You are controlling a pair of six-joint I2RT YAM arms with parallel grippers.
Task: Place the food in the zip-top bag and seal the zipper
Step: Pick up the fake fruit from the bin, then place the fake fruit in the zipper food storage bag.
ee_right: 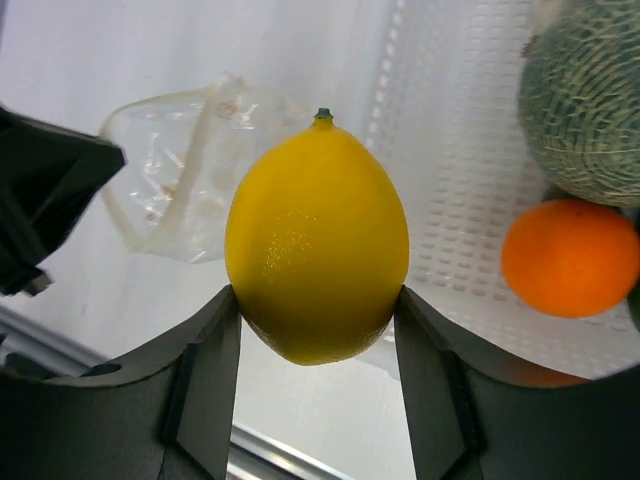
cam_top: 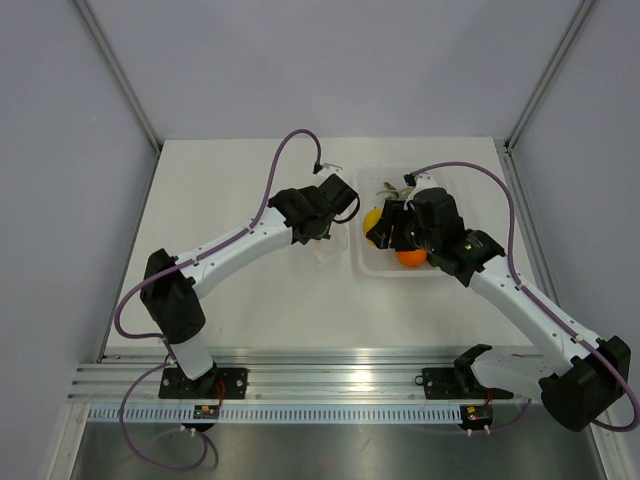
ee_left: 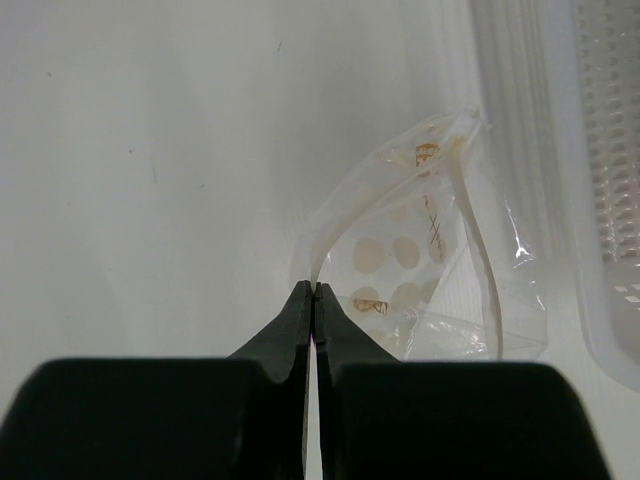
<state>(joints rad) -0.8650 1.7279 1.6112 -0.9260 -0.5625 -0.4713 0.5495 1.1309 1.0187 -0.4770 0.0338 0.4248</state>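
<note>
My right gripper [ee_right: 318, 300] is shut on the yellow lemon [ee_right: 318, 245] and holds it in the air at the left edge of the tray; it also shows in the top view [cam_top: 373, 221]. The clear zip-top bag [ee_left: 420, 260] hangs from my left gripper above the white table just left of the tray, its mouth gaping. Its zipper strip [ee_left: 482, 260] curves along the mouth. My left gripper [ee_left: 314, 290] is shut on the bag's near mouth edge. In the right wrist view the bag [ee_right: 185, 170] lies beyond and left of the lemon.
The rigid clear tray [ee_right: 450, 150] holds an orange [ee_right: 570, 258] and a grey-green melon [ee_right: 585, 100]. The orange [cam_top: 410, 257] sits below my right wrist in the top view. The tray's wall [ee_left: 610, 200] stands right of the bag. Enclosure walls ring the table.
</note>
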